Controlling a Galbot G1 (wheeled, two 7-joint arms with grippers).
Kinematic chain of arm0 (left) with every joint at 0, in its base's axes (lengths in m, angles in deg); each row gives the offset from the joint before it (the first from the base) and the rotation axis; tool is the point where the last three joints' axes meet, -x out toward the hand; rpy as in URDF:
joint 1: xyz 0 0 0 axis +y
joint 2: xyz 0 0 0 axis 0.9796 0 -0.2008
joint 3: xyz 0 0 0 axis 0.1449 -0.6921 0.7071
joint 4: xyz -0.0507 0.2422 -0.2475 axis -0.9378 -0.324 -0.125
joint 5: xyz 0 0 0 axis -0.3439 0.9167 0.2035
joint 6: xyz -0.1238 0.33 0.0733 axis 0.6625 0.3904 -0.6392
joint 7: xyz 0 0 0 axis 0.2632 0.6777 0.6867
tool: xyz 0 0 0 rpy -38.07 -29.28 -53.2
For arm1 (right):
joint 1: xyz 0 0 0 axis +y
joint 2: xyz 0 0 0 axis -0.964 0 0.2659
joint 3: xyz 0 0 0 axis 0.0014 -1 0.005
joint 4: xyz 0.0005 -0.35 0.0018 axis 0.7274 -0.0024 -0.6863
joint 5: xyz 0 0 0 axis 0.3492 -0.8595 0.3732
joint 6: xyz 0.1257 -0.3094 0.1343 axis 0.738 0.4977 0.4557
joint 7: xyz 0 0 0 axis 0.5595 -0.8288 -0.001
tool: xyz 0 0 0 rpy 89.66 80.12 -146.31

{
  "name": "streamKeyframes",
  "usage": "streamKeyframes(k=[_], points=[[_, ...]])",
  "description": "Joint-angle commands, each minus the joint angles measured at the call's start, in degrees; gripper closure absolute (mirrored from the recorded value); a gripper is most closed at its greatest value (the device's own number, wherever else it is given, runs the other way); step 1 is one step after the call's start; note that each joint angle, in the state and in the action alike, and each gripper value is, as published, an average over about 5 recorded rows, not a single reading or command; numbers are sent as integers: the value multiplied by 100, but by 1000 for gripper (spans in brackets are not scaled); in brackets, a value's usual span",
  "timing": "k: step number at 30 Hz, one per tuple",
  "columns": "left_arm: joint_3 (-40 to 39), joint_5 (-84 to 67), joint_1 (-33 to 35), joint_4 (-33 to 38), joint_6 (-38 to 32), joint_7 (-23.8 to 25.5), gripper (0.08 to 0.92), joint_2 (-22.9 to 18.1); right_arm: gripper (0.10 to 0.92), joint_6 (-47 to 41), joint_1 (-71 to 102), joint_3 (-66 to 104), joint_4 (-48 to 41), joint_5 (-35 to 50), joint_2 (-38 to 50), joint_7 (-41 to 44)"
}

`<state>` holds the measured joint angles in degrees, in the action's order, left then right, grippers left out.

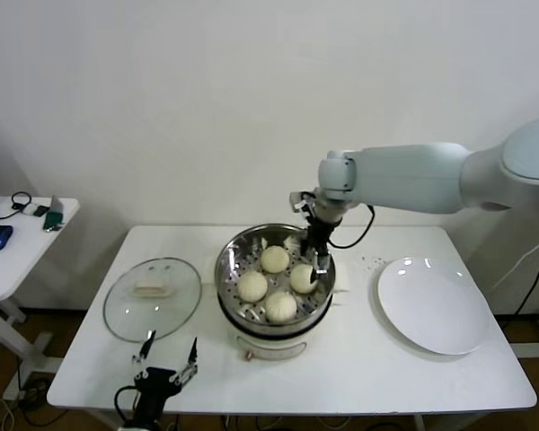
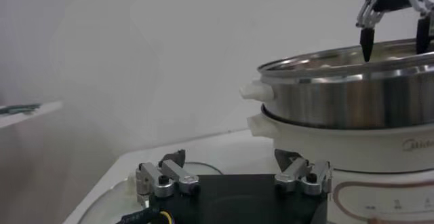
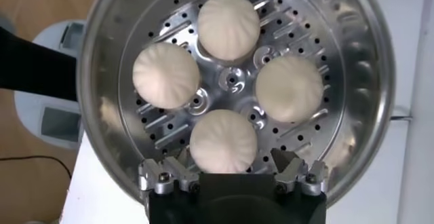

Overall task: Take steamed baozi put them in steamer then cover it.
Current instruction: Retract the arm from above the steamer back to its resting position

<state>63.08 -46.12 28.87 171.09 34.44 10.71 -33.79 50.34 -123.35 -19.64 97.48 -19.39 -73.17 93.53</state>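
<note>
Nearest the robot, at the front edge of the tabletop (image 1: 359,368) and to the front-left of the steamer (image 1: 274,283), the left gripper (image 1: 166,359) is hovering low with its fingers (image 1: 192,352) spread wide and nothing between them. Just left of the steamer, the cover (image 1: 153,298) is lying flat on the tabletop, its cream handle facing up, close to the pot but not on it. At the middle of the tabletop the steamer is sitting uncovered on its white base, and all four steamed baozi (image 1: 277,283) are resting on its perforated tray, set in a ring near one another. Over the steamer's right rear part, the right gripper (image 1: 318,254) is reaching down inside the rim above the right-hand bun, with its fingers (image 1: 324,264) standing wide apart and gripping nothing. To the right of the steamer, well apart from it, a white plate (image 1: 436,305) is lying bare.
</note>
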Motion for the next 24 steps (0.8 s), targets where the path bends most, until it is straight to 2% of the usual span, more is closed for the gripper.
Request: streamKeyframes(k=[1,4,12,17,24], points=[[24,15,-29,8,10,-19,177,-2,203,241,-448,359,234,294,1053,171],[46,43,-65,5,-34,-101,177,-13,203,423,-512,482,423,363,1580,-141],[146,348,-246,31,-47,-301,177,-18,203,1236,388,1776,1143,102,3397,-2173],[196,549,-332,34,153,-328,177,18,203,1760,1983,3388,1402,-16,4335,-3140],[239,1749,-359,88,690,-622,177,26,203,2235,5155,6736,1585,-415,4911,-3915]])
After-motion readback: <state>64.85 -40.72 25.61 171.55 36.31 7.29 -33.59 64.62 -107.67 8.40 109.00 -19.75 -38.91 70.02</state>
